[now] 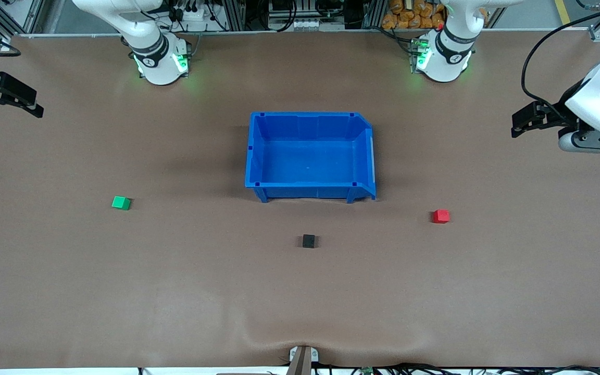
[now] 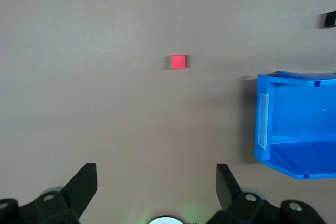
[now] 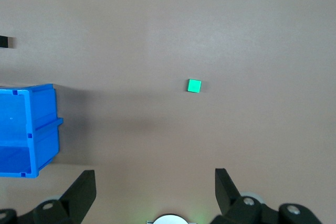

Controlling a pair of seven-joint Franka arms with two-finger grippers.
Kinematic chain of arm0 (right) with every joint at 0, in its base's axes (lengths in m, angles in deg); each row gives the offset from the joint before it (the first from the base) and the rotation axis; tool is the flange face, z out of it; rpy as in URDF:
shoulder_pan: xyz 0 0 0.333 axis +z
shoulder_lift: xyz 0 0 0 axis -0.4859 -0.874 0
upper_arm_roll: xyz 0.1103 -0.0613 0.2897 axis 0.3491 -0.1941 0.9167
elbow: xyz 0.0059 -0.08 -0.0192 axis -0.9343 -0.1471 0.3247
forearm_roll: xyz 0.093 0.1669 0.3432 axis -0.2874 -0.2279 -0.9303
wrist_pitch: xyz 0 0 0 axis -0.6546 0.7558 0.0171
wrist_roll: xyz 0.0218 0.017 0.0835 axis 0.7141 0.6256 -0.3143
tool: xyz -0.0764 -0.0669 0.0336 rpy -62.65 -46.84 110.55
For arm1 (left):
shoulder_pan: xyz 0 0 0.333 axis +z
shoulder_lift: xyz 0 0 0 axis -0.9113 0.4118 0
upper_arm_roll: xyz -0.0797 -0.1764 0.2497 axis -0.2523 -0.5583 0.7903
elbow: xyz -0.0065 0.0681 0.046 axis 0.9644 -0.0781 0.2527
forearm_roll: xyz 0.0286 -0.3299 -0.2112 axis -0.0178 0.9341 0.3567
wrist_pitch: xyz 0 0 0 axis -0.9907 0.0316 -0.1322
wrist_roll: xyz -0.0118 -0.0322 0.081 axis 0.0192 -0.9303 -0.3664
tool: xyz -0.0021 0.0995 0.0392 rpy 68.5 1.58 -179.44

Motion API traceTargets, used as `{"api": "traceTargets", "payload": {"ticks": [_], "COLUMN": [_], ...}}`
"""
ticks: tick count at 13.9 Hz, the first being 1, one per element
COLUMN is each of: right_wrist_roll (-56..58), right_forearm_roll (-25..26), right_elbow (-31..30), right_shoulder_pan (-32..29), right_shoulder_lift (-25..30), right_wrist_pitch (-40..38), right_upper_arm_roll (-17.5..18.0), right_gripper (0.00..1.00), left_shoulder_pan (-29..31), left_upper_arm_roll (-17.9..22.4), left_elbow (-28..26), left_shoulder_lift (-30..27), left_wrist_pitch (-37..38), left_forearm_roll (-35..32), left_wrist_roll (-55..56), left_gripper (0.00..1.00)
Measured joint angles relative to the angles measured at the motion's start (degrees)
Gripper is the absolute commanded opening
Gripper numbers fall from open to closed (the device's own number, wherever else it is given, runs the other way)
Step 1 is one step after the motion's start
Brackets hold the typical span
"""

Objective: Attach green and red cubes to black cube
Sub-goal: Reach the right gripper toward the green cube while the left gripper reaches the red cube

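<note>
On the table | black cube [image 1: 309,240] at 6 o'clock of blue bin [image 1: 310,156] | green cube [image 1: 121,202], red cube [image 1: 441,216] likely light, rigid; pinch flat opposite faces | left gripper [image 2: 156,187] and right gripper [image 3: 155,190] spread wide, empty

- Light is even and fairly bright, seemingly from overhead, across the brown table [image 1: 175,291]
- Shadows are soft: a faint dark patch lies beside the blue bin [image 1: 310,156] toward the right arm's end, and a thin one hugs its base
- Green glow spills onto the table from the lit rings at both robot bases [image 1: 162,62]
- The small cubes cast almost no shadow
- Both wrist views look slightly hazy; the gripper fingers [image 2: 84,187] at the frame edge are perhaps a touch out of focus
- No strong glare
</note>
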Motion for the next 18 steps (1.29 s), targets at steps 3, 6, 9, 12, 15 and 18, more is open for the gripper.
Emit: {"api": "traceTargets", "payload": {"ticks": [3,6,9,12,15,18], "right_wrist_roll": [0.0,0.0,0.0,0.0,0.0,0.0], "right_forearm_roll": [0.0,0.0,0.1,0.1,0.4,0.4], "right_elbow": [0.0,0.0,0.0,-0.1,-0.3,-0.3], "right_shoulder_pan": [0.0,0.0,0.0,-0.1,-0.1,-0.4], "right_shoulder_lift": [0.0,0.0,0.0,0.0,-0.5,-1.7], "right_wrist_pitch": [0.0,0.0,0.0,0.1,0.3,0.7], "right_upper_arm_roll": [0.0,0.0,-0.2,-0.6,-0.7,-0.7], "right_gripper": [1.0,1.0,1.0,1.0,1.0,1.0], "left_shoulder_pan": [0.0,0.0,0.0,0.7,1.0,0.8], "left_upper_arm_roll": [-0.1,-0.2,0.0,0.5,0.4,-0.2], "left_elbow": [0.0,-0.1,-0.1,-0.3,-0.4,-0.6], "left_shoulder_lift": [0.0,0.1,0.4,1.0,2.5,4.1], "left_wrist_pitch": [0.0,0.0,-0.1,-0.2,-0.7,-1.6], "left_forearm_roll": [0.0,0.0,0.0,0.0,0.0,0.0], "left_wrist_roll": [0.0,0.0,0.0,0.0,0.0,0.0], "left_gripper": [1.0,1.0,1.0,1.0,1.0,1.0]}}
